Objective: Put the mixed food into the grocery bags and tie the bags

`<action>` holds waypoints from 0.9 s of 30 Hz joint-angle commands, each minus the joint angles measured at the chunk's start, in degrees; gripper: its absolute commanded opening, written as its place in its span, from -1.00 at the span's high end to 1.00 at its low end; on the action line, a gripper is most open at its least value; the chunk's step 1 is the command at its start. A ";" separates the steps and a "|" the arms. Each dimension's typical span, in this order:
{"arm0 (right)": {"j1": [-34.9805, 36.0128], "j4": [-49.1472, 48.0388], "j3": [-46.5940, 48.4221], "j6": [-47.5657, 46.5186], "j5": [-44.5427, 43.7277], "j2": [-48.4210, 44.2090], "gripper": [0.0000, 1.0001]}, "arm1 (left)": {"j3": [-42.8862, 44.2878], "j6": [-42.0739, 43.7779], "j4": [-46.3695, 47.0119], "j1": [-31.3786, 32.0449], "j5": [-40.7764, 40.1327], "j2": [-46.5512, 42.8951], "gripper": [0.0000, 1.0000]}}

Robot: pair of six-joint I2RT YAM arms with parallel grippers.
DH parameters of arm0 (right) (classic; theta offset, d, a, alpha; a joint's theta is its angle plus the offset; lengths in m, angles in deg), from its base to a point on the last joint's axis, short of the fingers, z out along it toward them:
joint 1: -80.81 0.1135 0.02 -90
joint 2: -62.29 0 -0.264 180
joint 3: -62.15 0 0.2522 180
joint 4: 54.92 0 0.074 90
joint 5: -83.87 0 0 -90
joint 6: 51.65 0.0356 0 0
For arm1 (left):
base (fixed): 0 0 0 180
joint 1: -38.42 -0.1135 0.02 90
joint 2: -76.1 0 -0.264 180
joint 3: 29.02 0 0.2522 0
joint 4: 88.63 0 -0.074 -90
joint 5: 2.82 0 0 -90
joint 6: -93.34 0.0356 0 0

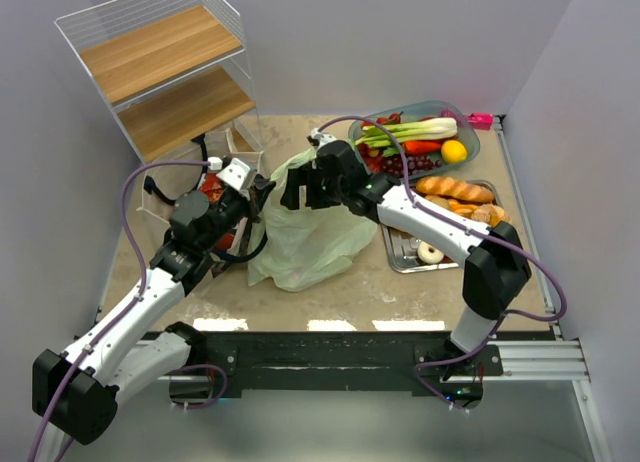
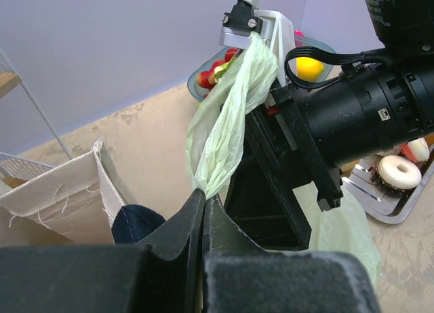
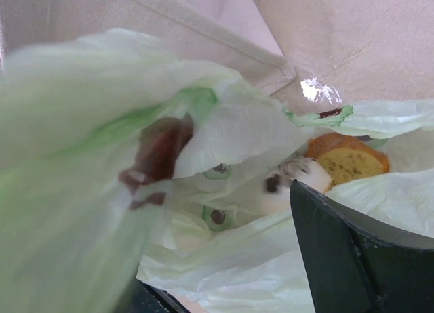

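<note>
Two bags in play. Thin pale-green plastic bag with small dark avocado prints point(image 1: 315, 242) sits mid-table, slumped, between the two arms. Left gripper point(image 2: 203, 203) is pinched tight on a twisted strip of that bag's rim. The strip runs taut up and away from it, toward the right arm's wrist.

Right gripper point(image 1: 303, 196) hovers over the bag mouth, fingers apart. In its wrist view one black finger point(image 3: 356, 259) stands lower right with loose bag film draped near it, not visibly pinched. Inside the bag: an orange-crusted bread slice point(image 3: 347, 161) and a pale item beside it, too blurred to name.

Beige canvas tote point(image 2: 64, 194) stands just left of the green bag, under the left arm, top open. A shiny red snack packet point(image 1: 212, 188) shows in it.

Loose food is on the far right of the table:
- Clear plastic tub point(image 1: 472, 132) holds a green-and-white leek point(image 1: 410, 132), red pepper point(image 1: 420, 147), yellow lemon point(image 1: 454, 151), dark grapes point(image 1: 405, 166) and strawberries point(image 1: 372, 154).
- Metal tray point(image 1: 400, 259), just nearer than the tub, holds golden bread loaves point(image 1: 455, 189) and a white-iced doughnut point(image 1: 431, 252).

Beige stone-look table point(image 1: 365, 294) carries all of it. White wire shelf rack with two wooden boards point(image 1: 165, 67) stands at the far left corner. Small pink object point(image 1: 480, 120) sits behind the tub, by the wall.
</note>
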 commanded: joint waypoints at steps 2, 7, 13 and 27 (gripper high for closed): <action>0.05 -1.19 -1.17 -1.18 -0.21 -5.59 -0.74 | -0.13 0.33 2.37 0.37 0.06 -0.76 1.00; 0.05 2.23 -3.19 -2.05 -5.63 -11.91 -0.70 | -0.22 0.42 2.02 0.37 -0.81 -1.20 1.00; -3.45 10.92 -7.59 -4.52 -12.51 -24.13 -0.65 | -0.05 0.24 1.93 0.37 -1.52 -1.38 1.00; -29.11 31.42 -19.01 -6.27 -27.71 -28.36 -0.67 | -0.04 -0.11 1.75 0.46 -1.17 -2.35 1.00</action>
